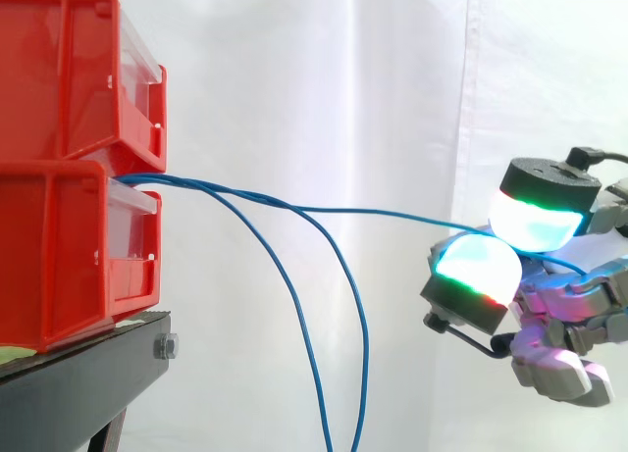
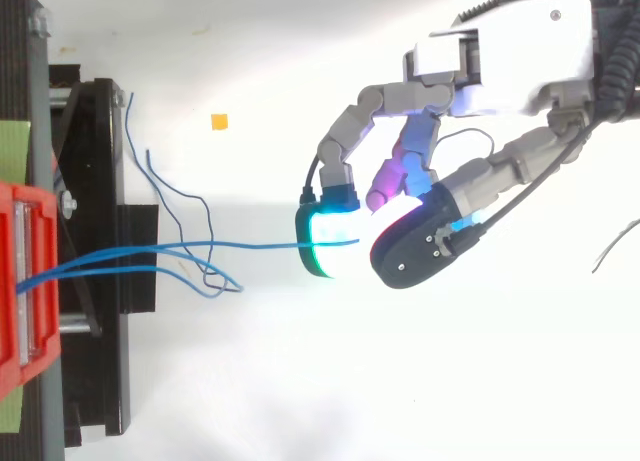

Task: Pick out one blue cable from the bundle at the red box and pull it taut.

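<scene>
Side view: hand (image 1: 574, 300) pinches one blue cable (image 1: 392, 212) btw two pads (image 1: 478, 264), near-straight from red bins (image 1: 59, 226); other cables (image 1: 365, 344) hang slack.

White curtain (image 1: 324, 79) behind black stand (image 1: 78, 385)

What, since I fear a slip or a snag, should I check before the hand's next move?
1. One cable alone in the hand: ok.
2. Pads pinching it: ok.
3. Cable taut: not ok, it bends slightly.
4. Free of the loose cables: cannot tell, they cross it in the side view.
5. Far end anchored at the bins: cannot tell, hidden.
</scene>
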Controlling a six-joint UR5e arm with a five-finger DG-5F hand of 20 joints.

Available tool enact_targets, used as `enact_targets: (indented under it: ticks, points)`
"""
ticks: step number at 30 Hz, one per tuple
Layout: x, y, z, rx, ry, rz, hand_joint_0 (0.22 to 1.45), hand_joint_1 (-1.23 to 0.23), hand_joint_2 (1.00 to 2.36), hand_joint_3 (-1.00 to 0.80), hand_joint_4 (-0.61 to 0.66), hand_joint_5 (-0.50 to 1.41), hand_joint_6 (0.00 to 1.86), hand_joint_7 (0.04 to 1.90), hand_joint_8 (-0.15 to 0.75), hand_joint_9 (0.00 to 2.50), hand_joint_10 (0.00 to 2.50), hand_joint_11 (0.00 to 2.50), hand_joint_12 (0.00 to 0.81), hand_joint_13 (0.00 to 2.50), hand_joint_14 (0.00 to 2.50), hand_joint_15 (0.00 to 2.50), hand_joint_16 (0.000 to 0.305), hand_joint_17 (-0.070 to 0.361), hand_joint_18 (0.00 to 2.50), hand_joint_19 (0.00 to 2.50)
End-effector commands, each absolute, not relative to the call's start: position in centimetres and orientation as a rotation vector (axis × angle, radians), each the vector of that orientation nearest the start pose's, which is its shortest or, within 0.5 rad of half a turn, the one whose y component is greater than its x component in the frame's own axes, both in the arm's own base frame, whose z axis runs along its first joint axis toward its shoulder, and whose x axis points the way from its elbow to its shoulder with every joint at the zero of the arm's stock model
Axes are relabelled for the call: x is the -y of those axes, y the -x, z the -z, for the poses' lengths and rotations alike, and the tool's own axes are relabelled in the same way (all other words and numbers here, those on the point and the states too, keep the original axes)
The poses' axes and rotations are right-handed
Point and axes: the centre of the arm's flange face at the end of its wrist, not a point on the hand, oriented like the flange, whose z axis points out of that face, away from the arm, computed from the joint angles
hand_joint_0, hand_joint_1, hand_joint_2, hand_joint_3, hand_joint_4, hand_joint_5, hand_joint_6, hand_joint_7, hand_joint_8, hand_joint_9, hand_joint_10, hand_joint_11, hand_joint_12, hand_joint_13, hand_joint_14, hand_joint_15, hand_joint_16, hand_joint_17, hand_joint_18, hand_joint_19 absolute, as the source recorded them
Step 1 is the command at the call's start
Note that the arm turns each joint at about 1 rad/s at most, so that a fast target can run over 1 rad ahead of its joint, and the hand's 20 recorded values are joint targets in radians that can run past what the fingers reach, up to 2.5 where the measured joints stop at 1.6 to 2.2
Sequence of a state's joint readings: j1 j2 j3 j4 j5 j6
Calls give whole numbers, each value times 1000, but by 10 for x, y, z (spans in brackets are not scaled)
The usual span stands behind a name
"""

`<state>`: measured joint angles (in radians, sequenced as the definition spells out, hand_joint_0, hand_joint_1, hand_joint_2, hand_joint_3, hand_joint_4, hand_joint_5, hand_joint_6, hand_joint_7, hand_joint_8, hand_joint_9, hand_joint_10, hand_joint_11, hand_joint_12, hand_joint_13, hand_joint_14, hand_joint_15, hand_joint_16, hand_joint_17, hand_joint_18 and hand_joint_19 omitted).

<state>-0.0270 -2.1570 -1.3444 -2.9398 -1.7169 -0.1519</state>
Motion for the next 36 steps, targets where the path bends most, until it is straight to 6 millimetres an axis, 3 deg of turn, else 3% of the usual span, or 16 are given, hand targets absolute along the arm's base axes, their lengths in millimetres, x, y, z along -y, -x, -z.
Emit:
enact_targets:
  ticks: [1, 36]
  points:
    - [137, -683, -267, -1465, -1114, -1122, 603, -779, 1014, -90, -133, -37, 910, 795, 320, 1318, 521, 1271, 404, 894, 18, 800, 55, 124, 1003, 879]
    - [137, -683, -267, -1469, -1099, -1112, 604, -773, 1012, -91, -135, -35, 908, 787, 319, 1335, 391, 1318, 405, 876, 17, 765, 56, 126, 997, 853]
